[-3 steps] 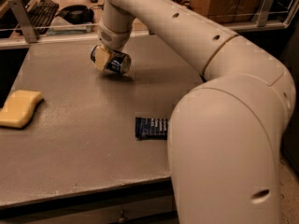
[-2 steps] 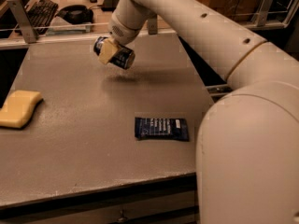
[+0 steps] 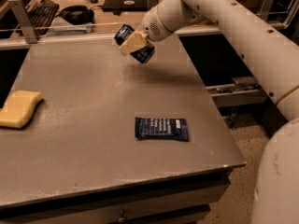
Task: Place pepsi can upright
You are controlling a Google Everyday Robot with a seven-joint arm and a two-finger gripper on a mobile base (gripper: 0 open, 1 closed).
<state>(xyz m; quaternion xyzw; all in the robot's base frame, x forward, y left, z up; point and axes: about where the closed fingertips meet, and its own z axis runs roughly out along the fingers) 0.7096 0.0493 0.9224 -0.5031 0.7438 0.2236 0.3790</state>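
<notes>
Camera view: one camera looks down across a grey table (image 3: 93,162) from its near edge.
Gripper: the gripper (image 3: 133,42) is over the far part of the table, at the end of the white arm (image 3: 219,13) that reaches in from the right.
Gripper state: its tan fingers (image 3: 131,43) are pinched onto the pepsi can.
Pepsi can: the pepsi can (image 3: 144,53) is in the gripper's grasp, tilted rather than upright, and appears to be off the tabletop.
Snack wrapper: a flat dark blue snack wrapper (image 3: 161,128) lies on the table nearer the front, well apart from the can.
Sponge: a yellow sponge (image 3: 18,108) rests at the table's left edge.
Background: a keyboard (image 3: 43,8) sits on a desk beyond the table.
</notes>
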